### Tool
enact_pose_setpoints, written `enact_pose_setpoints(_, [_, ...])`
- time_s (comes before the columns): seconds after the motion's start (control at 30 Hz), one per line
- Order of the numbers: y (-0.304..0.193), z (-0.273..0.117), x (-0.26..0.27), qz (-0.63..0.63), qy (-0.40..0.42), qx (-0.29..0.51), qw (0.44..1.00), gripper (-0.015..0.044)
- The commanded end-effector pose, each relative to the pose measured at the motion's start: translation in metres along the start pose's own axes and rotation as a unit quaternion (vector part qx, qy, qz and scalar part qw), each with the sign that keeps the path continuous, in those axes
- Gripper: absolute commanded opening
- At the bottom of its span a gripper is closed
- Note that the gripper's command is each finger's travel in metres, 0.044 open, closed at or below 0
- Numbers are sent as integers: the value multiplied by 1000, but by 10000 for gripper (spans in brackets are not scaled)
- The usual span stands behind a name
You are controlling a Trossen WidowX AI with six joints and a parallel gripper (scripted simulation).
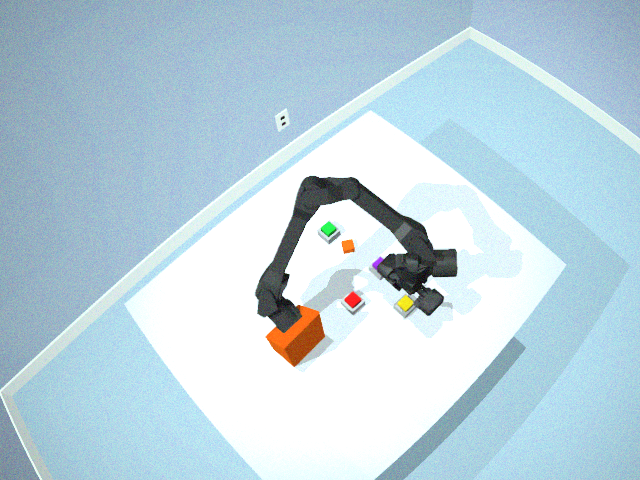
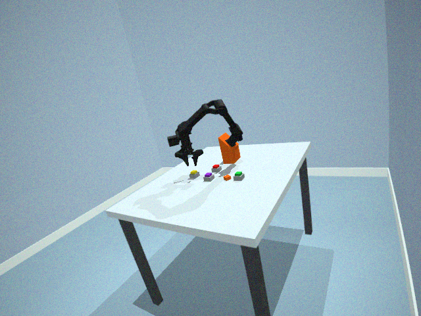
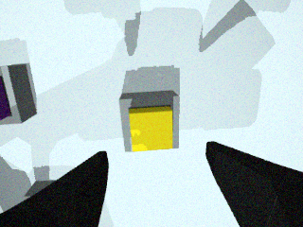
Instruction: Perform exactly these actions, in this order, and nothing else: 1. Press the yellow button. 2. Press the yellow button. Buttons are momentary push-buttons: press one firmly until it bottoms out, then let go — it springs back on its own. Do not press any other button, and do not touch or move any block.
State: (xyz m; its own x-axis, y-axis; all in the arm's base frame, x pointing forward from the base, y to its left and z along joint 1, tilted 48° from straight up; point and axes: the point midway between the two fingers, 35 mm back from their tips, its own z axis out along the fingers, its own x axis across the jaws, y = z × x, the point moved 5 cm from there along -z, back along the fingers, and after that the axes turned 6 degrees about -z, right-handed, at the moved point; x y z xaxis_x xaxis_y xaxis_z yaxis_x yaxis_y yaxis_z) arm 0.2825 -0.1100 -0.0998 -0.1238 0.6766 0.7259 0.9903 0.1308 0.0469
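The gripper (image 2: 189,161) hangs above the white table (image 2: 237,204), fingers pointing down, over the yellow button (image 2: 194,172). In the exterior view a clear gap separates the fingertips from the button cap, so there is no contact. The jaws stand partly apart, with nothing between them.

In the wrist view, the yellow button (image 3: 151,129) sits on its grey housing, centred between the two dark fingers at the lower corners of the frame. A slice of the purple button (image 3: 6,97) shows at the left edge.

In the top view, the yellow button (image 1: 405,302) lies just beside the gripper (image 1: 421,299), whose body partly covers the button's far side. The purple button (image 1: 377,263) is mostly hidden under the wrist assembly. The red button (image 1: 352,299) sits near the yellow one, towards the arm's base. The green button (image 1: 328,228) lies further off, under the span of the arm, with the small orange block (image 1: 348,245) just beside it. The block is apart from the arm and from every button.

The arm rises from the orange base (image 1: 297,335), arches high over the green button and descends to the gripper. Its shadow falls across the table around the buttons.
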Motion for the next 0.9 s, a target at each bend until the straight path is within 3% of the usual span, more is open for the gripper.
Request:
enact_pose_setpoints(0.0, [-4,10,0,6,4,-3,1000,138])
enact_pose_setpoints(0.17, [-4,10,0,6,4,-3,1000,20])
enact_pose_setpoints(0.87, [-3,27,0,6,4,-3,1000,20])
